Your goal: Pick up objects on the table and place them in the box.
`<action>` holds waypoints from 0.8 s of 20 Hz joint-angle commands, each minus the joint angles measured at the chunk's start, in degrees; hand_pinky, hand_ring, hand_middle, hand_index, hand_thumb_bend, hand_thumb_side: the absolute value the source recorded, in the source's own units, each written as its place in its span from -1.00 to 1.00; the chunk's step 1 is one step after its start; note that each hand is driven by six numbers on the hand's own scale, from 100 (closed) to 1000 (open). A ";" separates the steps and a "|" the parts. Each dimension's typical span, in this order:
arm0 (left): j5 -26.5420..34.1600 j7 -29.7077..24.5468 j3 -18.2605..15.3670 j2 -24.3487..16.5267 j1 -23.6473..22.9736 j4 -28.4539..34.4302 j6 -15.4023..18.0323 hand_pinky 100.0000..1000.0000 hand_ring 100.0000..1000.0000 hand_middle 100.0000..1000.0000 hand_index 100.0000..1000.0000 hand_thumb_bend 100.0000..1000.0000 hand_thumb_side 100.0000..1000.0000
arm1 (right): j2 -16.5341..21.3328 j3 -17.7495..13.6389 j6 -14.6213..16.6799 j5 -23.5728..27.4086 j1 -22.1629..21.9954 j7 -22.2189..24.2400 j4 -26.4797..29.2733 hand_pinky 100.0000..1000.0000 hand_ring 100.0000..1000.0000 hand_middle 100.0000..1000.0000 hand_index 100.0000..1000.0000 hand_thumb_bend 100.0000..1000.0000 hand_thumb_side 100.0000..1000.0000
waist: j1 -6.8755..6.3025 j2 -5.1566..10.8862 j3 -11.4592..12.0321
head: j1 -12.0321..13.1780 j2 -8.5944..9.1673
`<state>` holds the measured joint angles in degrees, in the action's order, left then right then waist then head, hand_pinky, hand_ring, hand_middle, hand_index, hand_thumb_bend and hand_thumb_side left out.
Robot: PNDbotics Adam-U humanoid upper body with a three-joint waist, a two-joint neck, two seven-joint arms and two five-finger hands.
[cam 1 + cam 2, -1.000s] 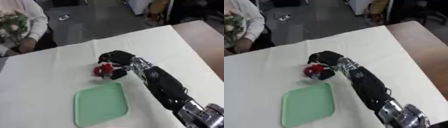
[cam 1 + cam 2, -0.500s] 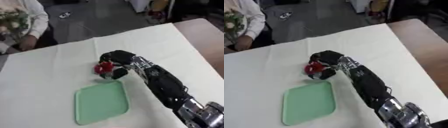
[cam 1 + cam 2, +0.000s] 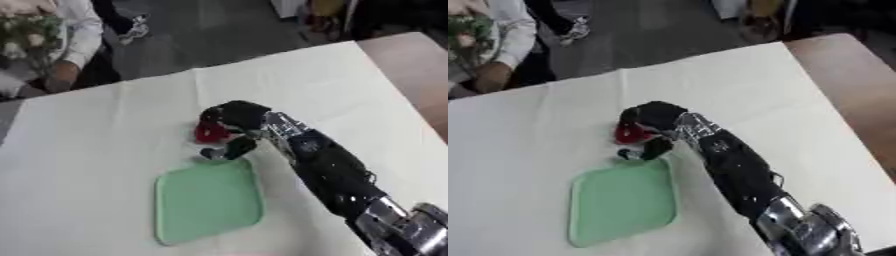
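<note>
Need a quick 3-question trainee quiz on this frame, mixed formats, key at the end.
1. True or false: the right hand has its fingers curled round the red object.
2. Multiple choice: the green tray lies (A) nearer the camera than the red object, (B) at the table's far edge, (C) under the robot's forearm.
3. Fill in: the tray currently holds ____.

Key
1. True.
2. A.
3. Nothing; its surface is bare. The red object sits just beyond its far edge, in the hand. The left hand shows in neither view.
</note>
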<state>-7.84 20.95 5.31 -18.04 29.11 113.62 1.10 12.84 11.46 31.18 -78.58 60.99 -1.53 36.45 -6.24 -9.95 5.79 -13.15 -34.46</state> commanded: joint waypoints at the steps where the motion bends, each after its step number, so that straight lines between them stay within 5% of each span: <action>1: 0.31 -0.16 -0.06 -0.24 1.14 0.98 0.32 -0.44 -0.04 0.15 0.42 -0.04 0.29 | 1.36 -0.62 -0.40 -0.44 1.84 -0.49 1.27 0.26 0.57 0.70 0.75 -0.38 0.84 | 0.20 0.66 0.29 | -0.51 1.06; 10: 0.59 -0.51 0.21 0.38 2.26 0.98 0.59 -0.44 -0.04 0.15 0.42 -0.04 0.29 | 1.92 -1.71 -2.62 -0.26 2.73 -1.87 0.50 0.10 0.54 0.66 0.71 -0.39 0.75 | 0.14 -0.41 1.24 | -1.33 2.52; 13: 0.63 -0.55 0.24 0.45 2.43 0.98 0.63 -0.44 -0.04 0.15 0.42 -0.04 0.29 | 1.71 -2.01 -2.75 0.83 2.38 -1.31 -0.21 -0.20 0.33 0.49 0.51 -0.34 0.60 | 0.15 -0.67 1.42 | -1.25 2.52; 14: 0.64 -0.56 0.25 0.46 2.46 0.98 0.64 -0.44 -0.04 0.15 0.42 -0.04 0.29 | 1.64 -2.14 -2.75 1.47 2.24 -0.82 -0.53 -0.16 0.35 0.50 0.52 -0.34 0.61 | 0.16 -0.69 1.45 | -1.23 2.47; 16: 0.64 -0.57 0.26 0.45 2.52 0.98 0.66 -0.44 -0.04 0.15 0.42 -0.04 0.29 | 1.56 -2.38 -2.79 2.91 1.96 0.33 -1.01 -0.51 0.06 0.28 0.30 -0.31 0.45 | 0.20 -0.71 1.47 | -1.18 2.42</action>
<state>-7.35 20.53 5.68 -16.99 30.44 113.62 1.50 14.09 9.61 28.43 -76.59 61.88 -1.74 35.14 -6.24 -11.42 7.09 -13.73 -32.59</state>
